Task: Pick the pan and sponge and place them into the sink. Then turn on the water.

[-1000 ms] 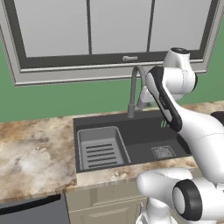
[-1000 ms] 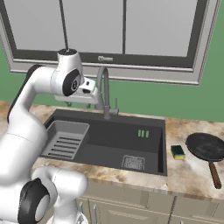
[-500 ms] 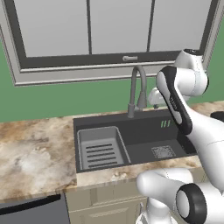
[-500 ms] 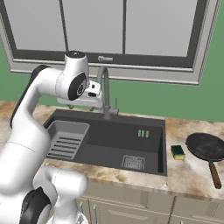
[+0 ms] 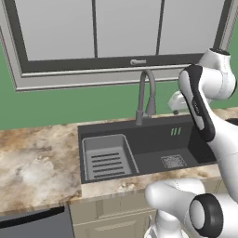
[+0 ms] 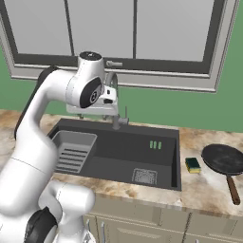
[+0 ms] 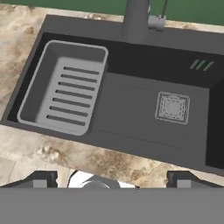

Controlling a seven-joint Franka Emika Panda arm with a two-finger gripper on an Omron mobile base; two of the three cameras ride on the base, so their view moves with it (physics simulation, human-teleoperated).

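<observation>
The gripper (image 7: 112, 177) hangs high above the sink (image 6: 173, 156), with its two finger tips standing wide apart and nothing between them; I think it is held up there to have a free look down over the basin before it goes to fetch anything

Directly under the hand lies the dark basin; the rack insert (image 7: 65, 94) sits in the part under the left tip, and the square drain grate (image 7: 173, 107) is under the right tip, a bit further forward; the faucet (image 6: 114, 102) rises just beyond the hand, near the back rim, and no water runs from it

The pan (image 6: 224, 159) is not below the hand at all; it rests on the counter (image 6: 209, 182) well apart to the right of the hand, past the right wall of the basin, with its handle (image 6: 232, 189) pointing toward the front edge; probably it lies this way so the handle is easy to take; the sponge (image 6: 192, 164) lies flat between the pan and the sink, just beside the basin rim, and it is the nearer of the two to the hand; both things are not yet picked, so in my judgement the hand must swing to the right and come down first
</observation>
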